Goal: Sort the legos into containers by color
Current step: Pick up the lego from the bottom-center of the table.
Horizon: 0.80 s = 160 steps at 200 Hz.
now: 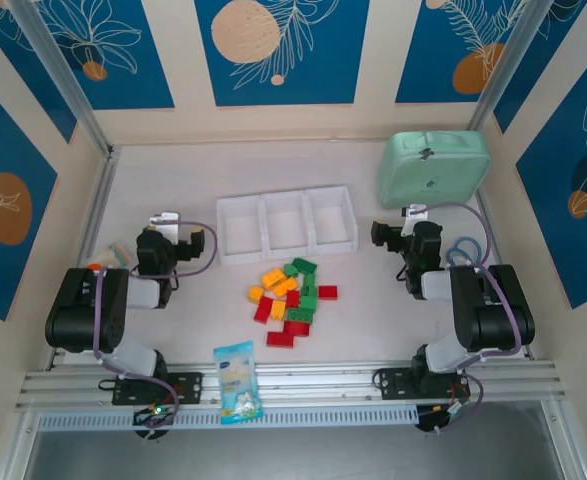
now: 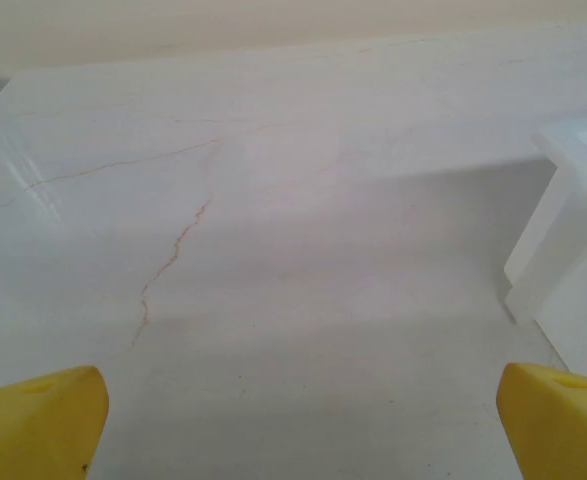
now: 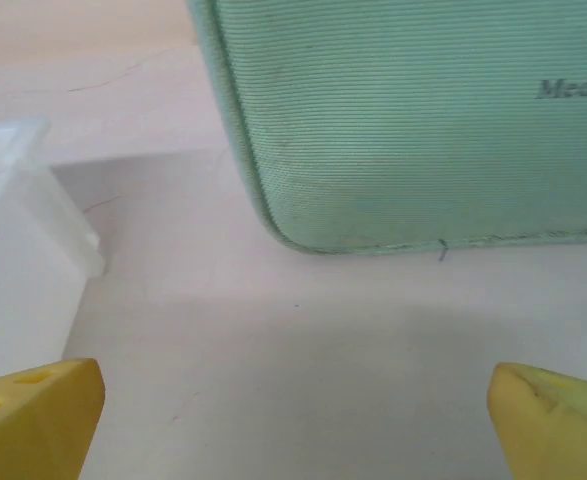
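The legos (image 1: 291,295) lie in a loose pile of red, green and yellow-orange bricks on the table, in front of the containers. The containers are a white tray (image 1: 285,250) with three compartments in a row, all bare inside. My left gripper (image 1: 171,226) stands open left of the tray, over bare table. In the left wrist view, the left gripper (image 2: 298,430) has yellow fingertips (image 2: 38,425) wide apart, with the tray corner (image 2: 573,230) at right. My right gripper (image 1: 399,228) is open right of the tray. In the right wrist view, the right gripper (image 3: 293,425) holds nothing.
A mint-green rounded case (image 1: 433,168) sits at the back right, just ahead of the right gripper and large in the right wrist view (image 3: 413,120). A blue-and-white snack packet (image 1: 237,380) lies at the near edge between the arm bases. Walls enclose the table.
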{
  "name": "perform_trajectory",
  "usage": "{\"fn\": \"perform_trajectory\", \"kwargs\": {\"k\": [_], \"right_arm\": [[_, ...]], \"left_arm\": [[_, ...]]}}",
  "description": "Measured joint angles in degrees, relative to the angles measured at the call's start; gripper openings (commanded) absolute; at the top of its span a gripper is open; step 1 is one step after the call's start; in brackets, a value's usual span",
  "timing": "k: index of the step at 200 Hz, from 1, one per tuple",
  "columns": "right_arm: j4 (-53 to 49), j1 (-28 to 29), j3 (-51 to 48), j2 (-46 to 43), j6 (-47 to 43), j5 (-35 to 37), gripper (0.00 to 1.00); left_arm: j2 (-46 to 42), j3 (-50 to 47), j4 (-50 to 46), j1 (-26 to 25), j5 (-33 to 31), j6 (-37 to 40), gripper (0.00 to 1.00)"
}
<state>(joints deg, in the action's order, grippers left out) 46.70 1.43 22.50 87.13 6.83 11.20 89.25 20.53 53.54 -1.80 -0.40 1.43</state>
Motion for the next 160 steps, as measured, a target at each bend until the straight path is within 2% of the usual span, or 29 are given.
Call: {"fn": "perform_trajectory", "kwargs": {"k": [160], "right_arm": [[0.0,-2.6,0.0,0.0,0.0,-7.4,0.99]], "left_arm": [[0.1,0.0,0.0,0.0,0.0,0.2,0.99]]}}
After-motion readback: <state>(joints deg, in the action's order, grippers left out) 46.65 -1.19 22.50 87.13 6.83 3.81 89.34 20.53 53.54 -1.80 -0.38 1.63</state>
